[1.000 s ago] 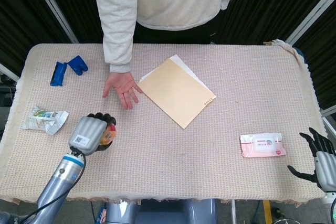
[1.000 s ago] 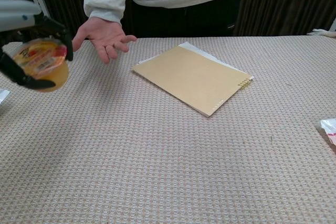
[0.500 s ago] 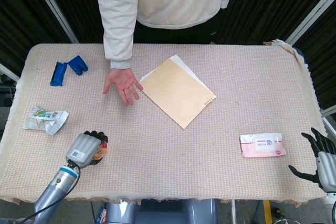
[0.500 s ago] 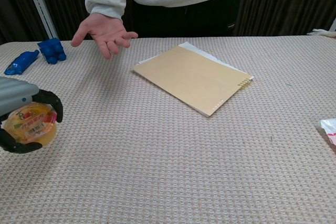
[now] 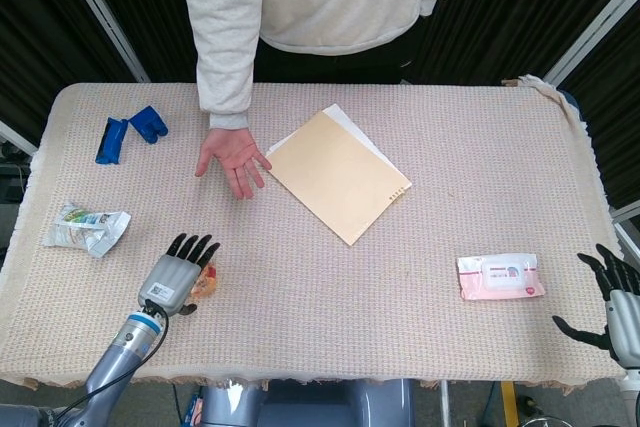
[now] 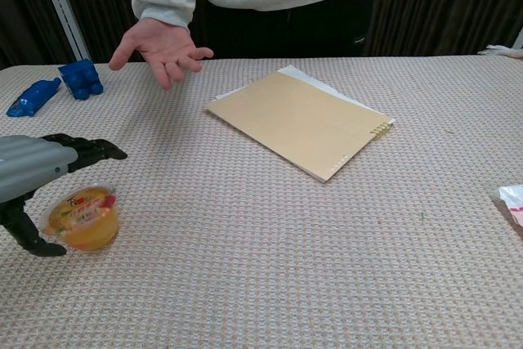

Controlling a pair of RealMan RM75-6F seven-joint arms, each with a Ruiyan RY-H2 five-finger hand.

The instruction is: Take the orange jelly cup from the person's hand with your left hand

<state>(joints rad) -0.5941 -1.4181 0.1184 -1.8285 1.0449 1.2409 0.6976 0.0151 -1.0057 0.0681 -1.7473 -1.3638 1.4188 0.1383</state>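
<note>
Your left hand (image 6: 37,171) lay with fingers spread apart, arched around the orange jelly cup (image 6: 82,217), which stood upright on the woven tablecloth (image 6: 270,243) between the fingers and the thumb, apparently released. The person's hand (image 5: 232,160) stayed empty, well beyond your fingertips. Your right hand (image 5: 612,297), also open-fingered, hung far off at the table's opposite edge. Nothing crowded the cup.
</note>
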